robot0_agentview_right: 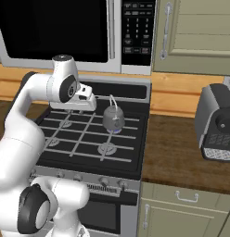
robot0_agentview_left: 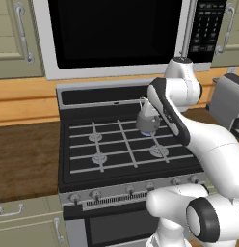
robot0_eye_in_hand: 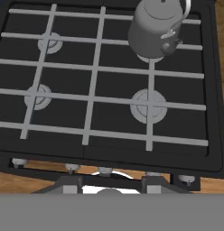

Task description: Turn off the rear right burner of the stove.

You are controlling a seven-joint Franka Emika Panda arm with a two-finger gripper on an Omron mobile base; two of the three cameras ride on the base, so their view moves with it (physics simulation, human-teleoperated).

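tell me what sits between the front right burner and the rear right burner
Bare black cooktop crossed by grey grate bars, seen in the hand view. The kettle stands on the rear right burner; front right burner is uncovered.

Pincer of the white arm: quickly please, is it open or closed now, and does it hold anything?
Pincer: open, holding nothing; its two dark tips stand apart in the hand view, above the row of small silver knobs of the black gas stove.

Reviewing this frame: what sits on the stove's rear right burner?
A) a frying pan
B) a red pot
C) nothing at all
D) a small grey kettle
D: a small grey kettle stands on the rear right burner of the stove, with a faint blue glow showing under its base; the hand view shows the same kettle over that rear grate.
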